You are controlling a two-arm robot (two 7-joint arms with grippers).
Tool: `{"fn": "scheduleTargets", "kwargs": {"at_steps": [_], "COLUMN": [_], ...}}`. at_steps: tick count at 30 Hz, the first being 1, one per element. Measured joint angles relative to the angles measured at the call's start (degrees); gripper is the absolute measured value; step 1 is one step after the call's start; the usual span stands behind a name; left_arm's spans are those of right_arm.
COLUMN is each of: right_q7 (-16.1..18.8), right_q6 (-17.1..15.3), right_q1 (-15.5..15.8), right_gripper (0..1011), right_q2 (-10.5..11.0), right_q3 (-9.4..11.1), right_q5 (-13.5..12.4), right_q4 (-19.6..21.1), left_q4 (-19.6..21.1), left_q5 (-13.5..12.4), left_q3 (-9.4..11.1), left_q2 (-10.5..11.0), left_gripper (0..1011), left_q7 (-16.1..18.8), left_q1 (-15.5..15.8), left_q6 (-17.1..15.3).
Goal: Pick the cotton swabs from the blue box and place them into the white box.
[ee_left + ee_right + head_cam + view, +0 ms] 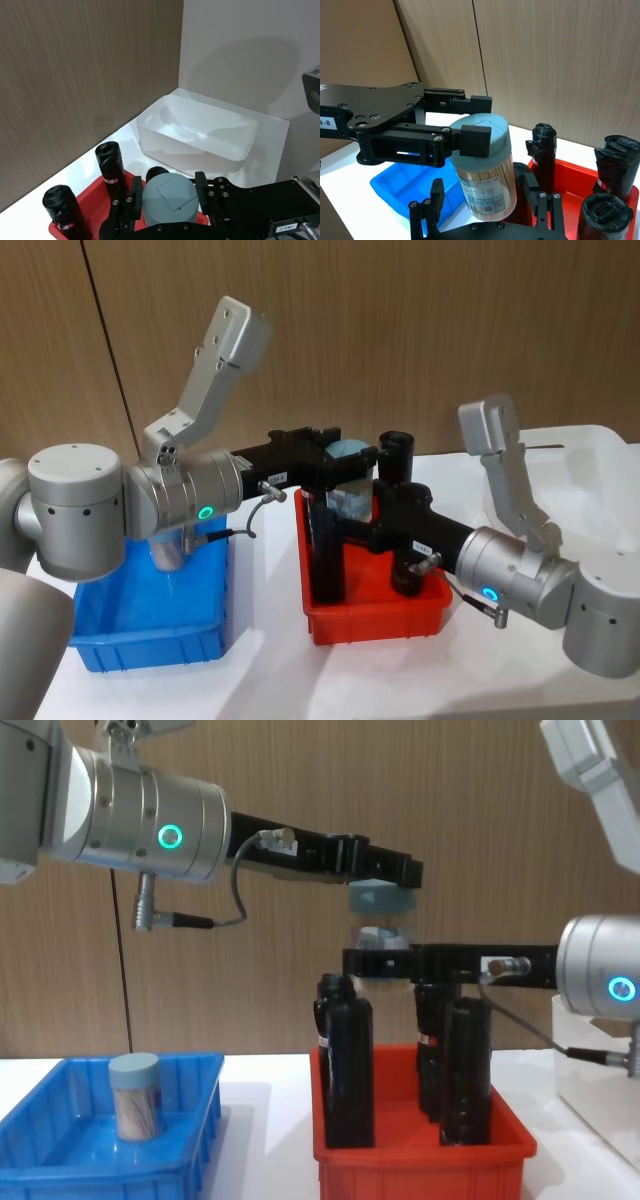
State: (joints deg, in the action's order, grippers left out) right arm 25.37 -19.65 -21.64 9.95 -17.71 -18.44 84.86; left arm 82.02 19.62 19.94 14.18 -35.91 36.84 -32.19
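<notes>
Left gripper (pixel 168 196) clamped on the pale blue lid of a cotton swab jar (pixel 487 175), held in mid-air over the red bin (pixel 372 626); top grip leaves the clear body free; right gripper (pixel 487 202) just below the left, fingers apart either side of the jar's lower body, contact unclear; likely a handover, since the white box (pixel 590 475) lies beyond the right gripper; second jar (pixel 135 1097) stands in the blue box (pixel 60 1160), well below the left gripper.

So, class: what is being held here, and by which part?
The left gripper grips a swab jar by its lid, over the red bin. The right gripper brackets the jar's base, apparently open.
</notes>
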Motion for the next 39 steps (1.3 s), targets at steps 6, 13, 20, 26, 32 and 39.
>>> {"fn": "scheduleTargets", "kwargs": {"at_steps": [6, 13, 20, 26, 32, 39], "right_q7": [0.27, 0.49, 0.65, 0.6, 0.42, 0.27], "right_q6": [0.24, 0.57, 1.05, 1.35, 1.51, 1.79], "right_q1": [-0.7, -1.42, -1.92, -2.13, -2.29, -2.43], "right_gripper": [1002, 963, 761, 624, 623, 623], "right_q2": [-0.42, -0.85, -1.12, -1.18, -1.2, -1.22], "right_q3": [-0.31, -0.69, -0.99, -1.16, -1.29, -1.39], "right_q5": [0.39, 0.86, 1.31, 1.59, 1.66, 1.68], "right_q4": [-0.97, -1.91, -2.54, -2.77, -2.86, -2.88], "left_q4": [0.0, 0.0, 0.0, 0.0, 0.0, -0.01], "left_q5": [0.0, 0.01, 0.0, 0.01, 0.01, 0.01], "left_q3": [0.0, 0.0, 0.0, 0.0, -0.02, 0.03], "left_q2": [0.0, 0.0, 0.0, 0.0, 0.0, 0.01], "left_gripper": [643, 643, 643, 641, 643, 734], "left_q7": [0.0, 0.0, 0.0, 0.0, 0.03, 0.01], "left_q1": [0.0, 0.0, 0.0, 0.0, 0.0, 0.0], "left_q6": [0.0, 0.0, 0.0, 0.01, 0.03, 0.01]}}
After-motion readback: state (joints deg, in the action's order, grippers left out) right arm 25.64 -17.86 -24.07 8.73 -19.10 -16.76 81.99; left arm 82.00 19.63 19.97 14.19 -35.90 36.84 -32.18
